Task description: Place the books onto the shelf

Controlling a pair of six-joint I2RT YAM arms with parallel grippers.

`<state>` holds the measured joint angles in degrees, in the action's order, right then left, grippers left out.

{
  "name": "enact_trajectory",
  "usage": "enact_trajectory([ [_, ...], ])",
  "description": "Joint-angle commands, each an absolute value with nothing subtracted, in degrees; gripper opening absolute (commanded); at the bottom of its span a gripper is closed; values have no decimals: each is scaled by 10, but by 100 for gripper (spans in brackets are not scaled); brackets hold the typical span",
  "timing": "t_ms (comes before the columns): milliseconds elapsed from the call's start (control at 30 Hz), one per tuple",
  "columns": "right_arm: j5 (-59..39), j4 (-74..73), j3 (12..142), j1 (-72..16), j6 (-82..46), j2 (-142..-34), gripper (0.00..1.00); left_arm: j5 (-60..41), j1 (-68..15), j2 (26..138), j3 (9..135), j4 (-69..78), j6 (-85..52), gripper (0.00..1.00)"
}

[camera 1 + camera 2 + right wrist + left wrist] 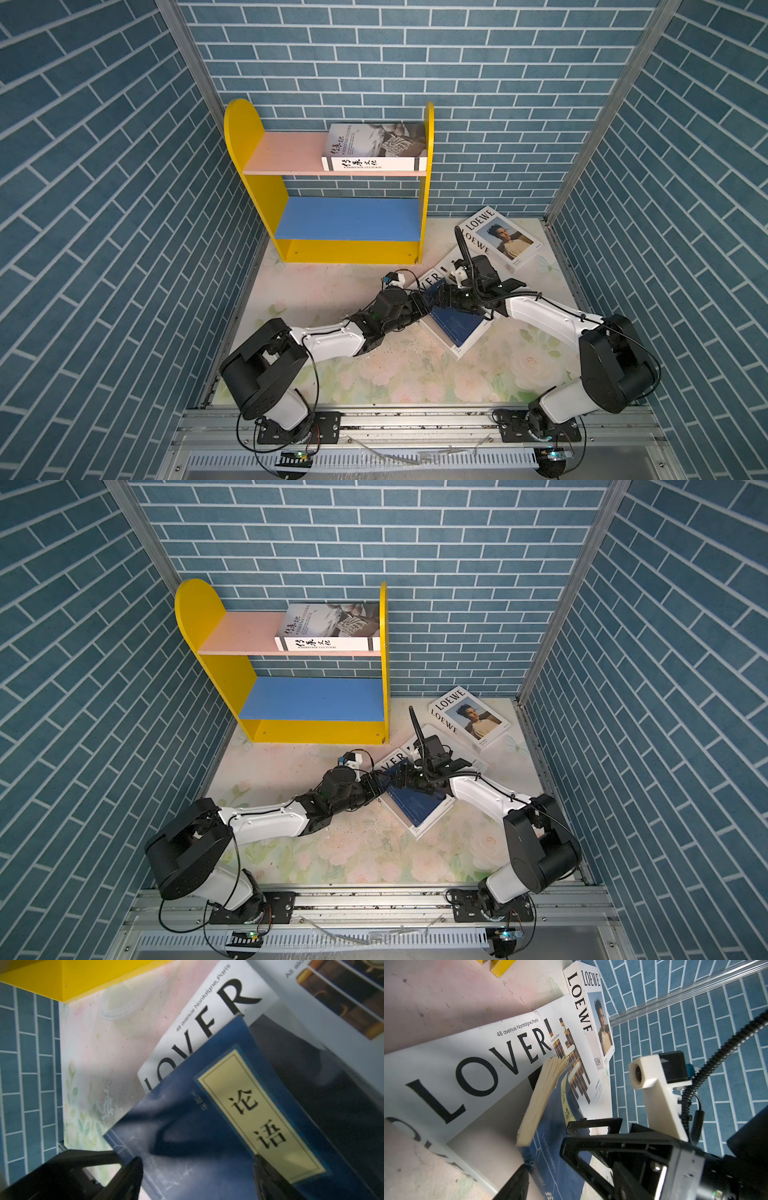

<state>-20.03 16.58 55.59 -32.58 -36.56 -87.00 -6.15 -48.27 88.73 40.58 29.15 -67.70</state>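
The Heritage Cultural book [374, 145] lies flat on the pink upper board [286, 153] of the shelf [249, 137]. On the table [324, 291], the navy book [187, 1126] lies on the LOVER book [467, 1076], with the brown-bar book [577, 1068] and LOEWE book [500, 239] beyond. The right gripper [197, 1167] spreads its fingers wide over the navy cover. The left gripper [420, 306] meets the navy book's edge, and is partly open.

The shelf [253, 137] has yellow side panels, a pink upper board and a blue lower one. The Heritage Cultural book [374, 145] is white with black characters and a grey picture. The LOEWE book [500, 239] and the LOVER book [467, 1068] are white with black lettering. The navy book [176, 1126] bears a pale yellow label. The bar-pattern book [581, 1084] is white with what look like brown bars. The desk [415, 374] is pastel pink-and-green floral, and the walls [415, 54] are blue brick.
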Motion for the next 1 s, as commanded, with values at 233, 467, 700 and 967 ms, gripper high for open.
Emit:
enact_trajectory([
  [233,-237,168,573,-322,-382,-886,83,-91,-479,914,419,392,-668,63],
  [467,-166,256,625,-275,-322,-853,83,-72,-479,899,406,328,-679,63],
  [700,-183,227,611,-272,-336,-897,81,-38,-479,852,360,268,-699,65],
  [967,-166,194,589,-272,-336,-912,84,-16,-479,778,327,182,-697,70],
])
